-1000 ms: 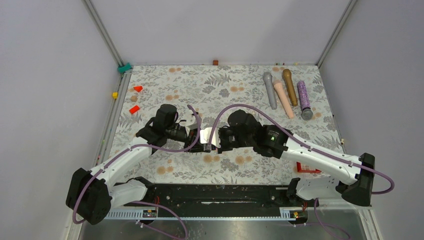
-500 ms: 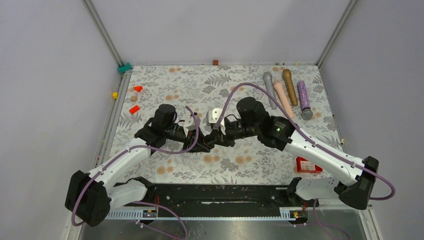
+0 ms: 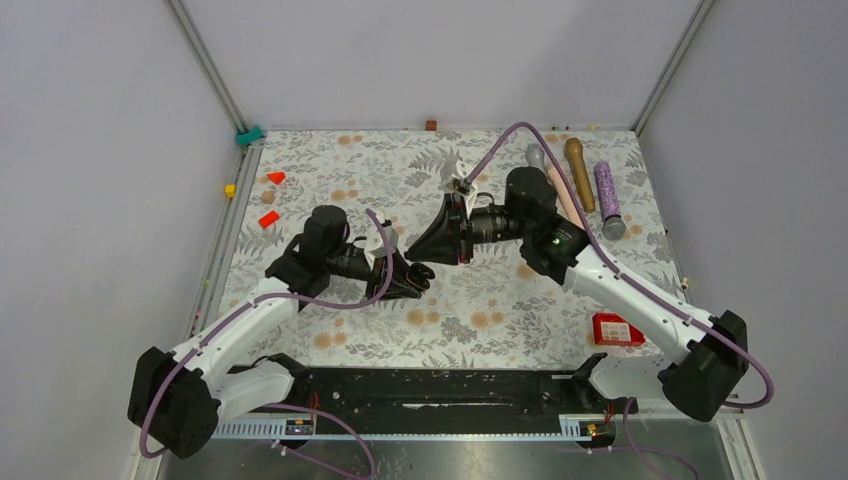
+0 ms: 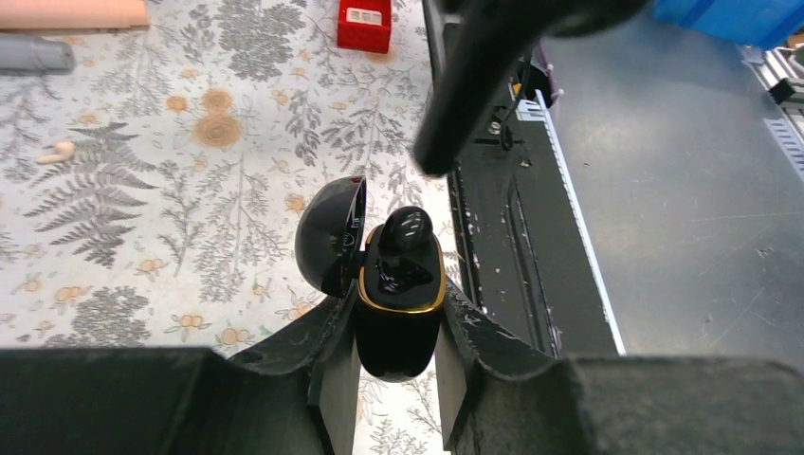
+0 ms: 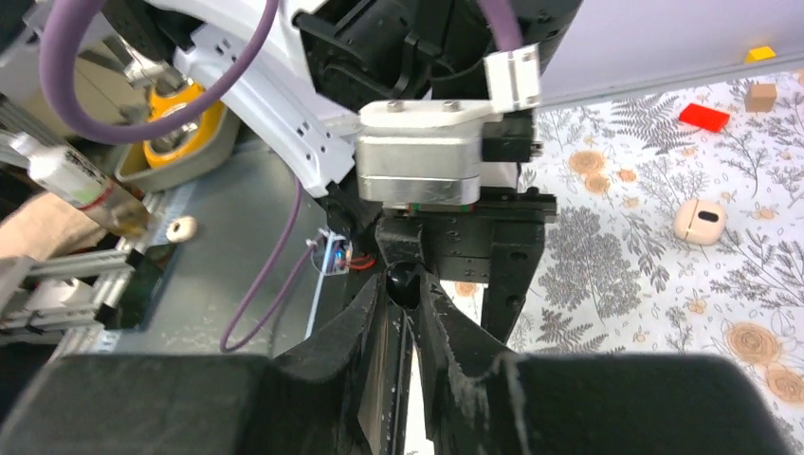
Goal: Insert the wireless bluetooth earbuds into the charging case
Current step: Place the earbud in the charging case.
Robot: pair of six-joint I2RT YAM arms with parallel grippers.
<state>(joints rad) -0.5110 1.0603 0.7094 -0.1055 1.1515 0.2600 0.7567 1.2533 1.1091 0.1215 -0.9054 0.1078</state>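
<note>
My left gripper (image 4: 398,327) is shut on a glossy black charging case (image 4: 398,318) with a gold rim. Its lid (image 4: 327,237) hangs open to the left. One black earbud (image 4: 406,227) stands in the far slot and the near slot looks empty. My right gripper (image 5: 403,286) is nearly closed on a small black round earbud (image 5: 403,278) at its tips. In the top view the right gripper (image 3: 415,256) hovers just above and behind the left gripper (image 3: 422,280). Its blurred finger (image 4: 455,114) shows over the case.
A small cream rounded case (image 5: 700,222) with a dark slot lies on the floral cloth (image 3: 480,320). A tiny pale piece (image 4: 57,152) lies on the cloth too. Several long cylinders (image 3: 575,185) lie at the back right. A red box (image 3: 615,328) sits near the front right.
The two grippers were tip to tip near the front centre. My right gripper has pulled up, away from the case. The left gripper has stayed almost in place.
</note>
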